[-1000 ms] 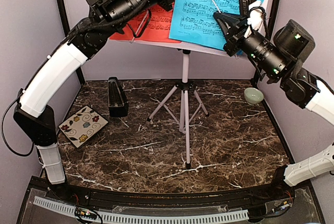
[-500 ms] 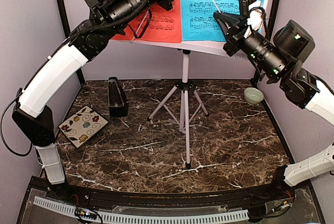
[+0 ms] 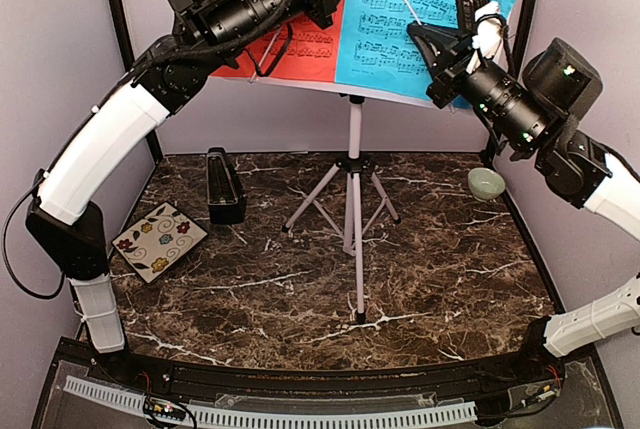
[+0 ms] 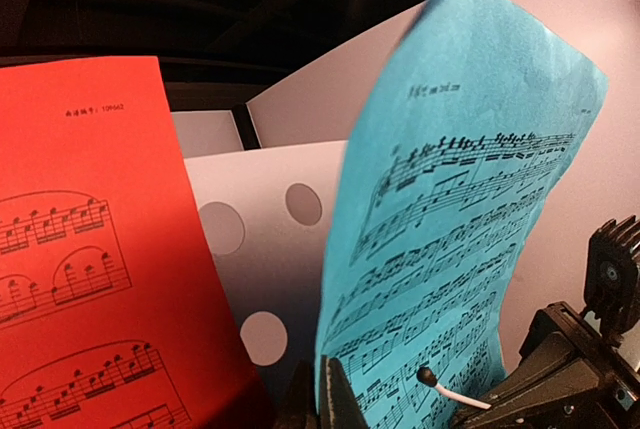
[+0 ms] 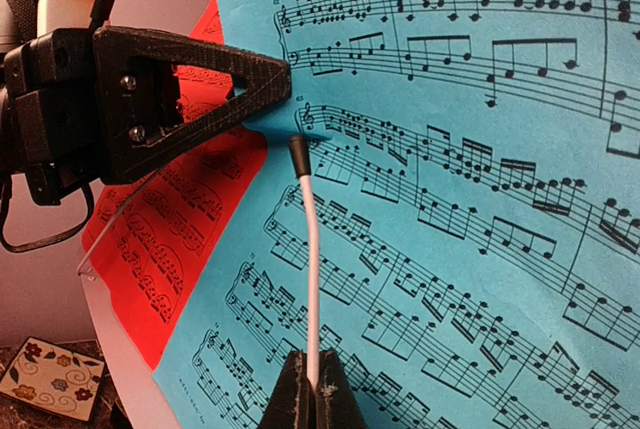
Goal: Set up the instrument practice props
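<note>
Red sheet [image 3: 318, 44] and blue sheet [image 3: 390, 29] on white stand [image 3: 354, 134]; metronome [image 3: 224, 187] upright.

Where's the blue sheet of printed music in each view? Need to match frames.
Top external: blue sheet of printed music along the top edge, right of centre.
Left wrist: the sheet is right of centre, curling upward.
Right wrist: it fills most of the picture.
Shared landmark: red sheet of printed music, to its left in all three.
</note>
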Robot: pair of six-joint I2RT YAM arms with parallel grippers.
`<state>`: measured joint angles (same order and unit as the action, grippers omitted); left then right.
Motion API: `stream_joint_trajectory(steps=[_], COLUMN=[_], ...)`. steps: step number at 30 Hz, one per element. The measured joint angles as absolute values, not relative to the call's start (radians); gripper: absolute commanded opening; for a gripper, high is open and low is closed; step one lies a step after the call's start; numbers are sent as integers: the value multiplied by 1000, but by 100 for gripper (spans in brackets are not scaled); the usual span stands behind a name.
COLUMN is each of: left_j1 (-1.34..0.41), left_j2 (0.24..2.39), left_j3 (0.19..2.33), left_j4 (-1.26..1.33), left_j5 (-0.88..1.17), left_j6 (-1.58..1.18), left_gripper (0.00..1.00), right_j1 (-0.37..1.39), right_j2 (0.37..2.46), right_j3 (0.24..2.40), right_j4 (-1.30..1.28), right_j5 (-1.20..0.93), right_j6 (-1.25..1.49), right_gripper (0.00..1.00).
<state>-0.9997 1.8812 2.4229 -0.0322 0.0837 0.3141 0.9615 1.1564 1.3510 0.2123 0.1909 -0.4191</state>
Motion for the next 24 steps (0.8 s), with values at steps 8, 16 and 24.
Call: stream_joint_trajectory(steps=[8, 16, 24], left_j1=[-1000, -1000, -999], left_j2=[1885, 1885, 1885], left_j3=[2423, 2423, 2422], left_j4=[-49, -49, -49], left_j5=[94, 93, 89], left_j6=[315, 321, 321], left_gripper=[0, 20, 38], right_j1=[962, 961, 962], right_j2=[1163, 1169, 1169], right_j3=[1351, 1351, 1351], right_j4=[222, 225, 225], right_j5=[191, 195, 194], right_j6=[-425, -426, -424], right_gripper=[18, 30, 44])
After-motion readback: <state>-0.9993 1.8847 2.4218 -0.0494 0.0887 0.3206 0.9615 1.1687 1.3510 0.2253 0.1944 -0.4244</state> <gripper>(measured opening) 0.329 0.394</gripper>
